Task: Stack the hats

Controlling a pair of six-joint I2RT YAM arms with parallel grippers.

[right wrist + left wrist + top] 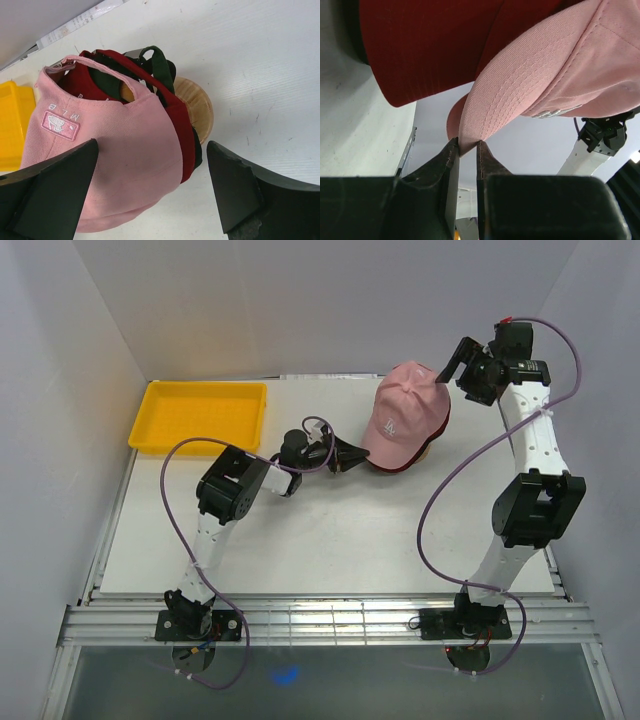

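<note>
Pink cap [405, 415] tops the stack on the wooden stand [197, 105] and hides most of it from above. Right wrist view counts three caps: pink, dark red cap [179, 122], dark green cap [159, 62]. Left gripper [467, 150] clamped on the pink brim. Right gripper [152, 150] spread wide, empty, near the stack.

We record two arms of one build: the left arm [205, 540] and right arm [530, 435] have white links and bulky black joint housings [232, 488]. A thin purple cable [175, 510] loops loose beside each arm. Each arm rises from a black base plate [195, 623]. The left gripper [467, 147] has narrow black fingers [451, 167] with flat inner faces. The right gripper [152, 150] has broad black fingers, one rough and chipped at its lower edge.
</note>
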